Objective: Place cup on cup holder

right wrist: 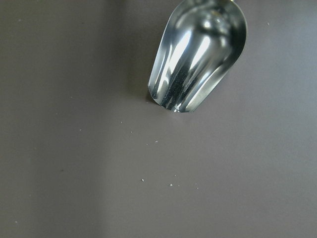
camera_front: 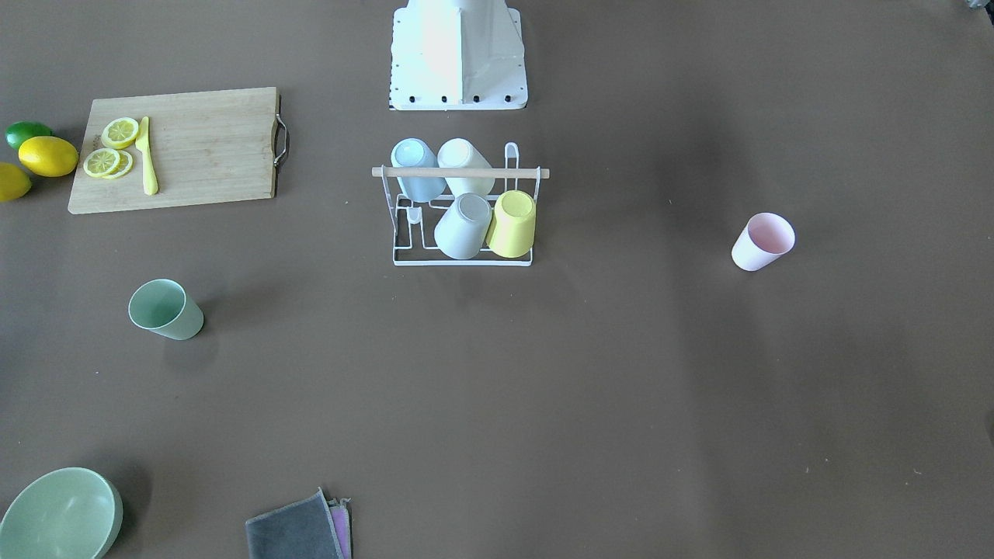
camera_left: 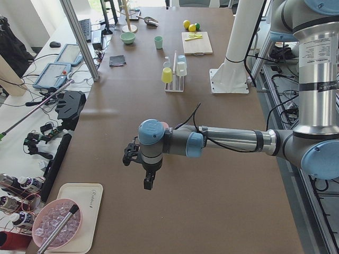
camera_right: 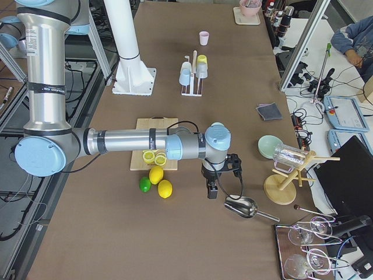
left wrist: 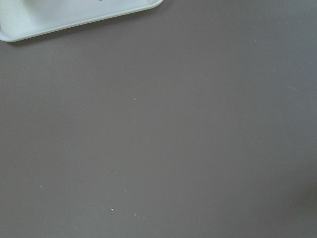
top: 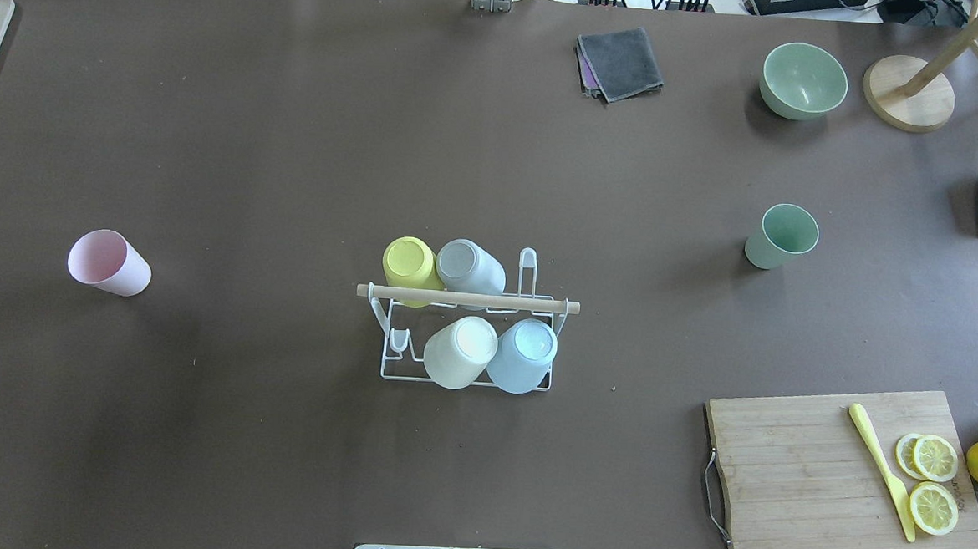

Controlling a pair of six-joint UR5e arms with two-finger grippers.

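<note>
The white wire cup holder [top: 467,298] with a wooden rod stands mid-table, also in the front view [camera_front: 463,172]. It holds a blue, a white, a grey and a yellow cup upside down. A pink cup [top: 109,262] stands alone on the robot's left and a green cup [top: 781,235] on its right. My left gripper [camera_left: 149,182] hangs over the table's left end, far from the pink cup. My right gripper [camera_right: 213,191] hangs over the right end beside a metal scoop. Both show only in side views, so I cannot tell whether they are open or shut.
A cutting board [top: 846,486] with lemon slices and a yellow knife lies front right, with lemons beside it. A green bowl [top: 803,80], a grey cloth [top: 620,62], a wooden stand [top: 909,91] and the scoop [right wrist: 198,54] sit at the right. A white tray [left wrist: 74,17] lies at the left end.
</note>
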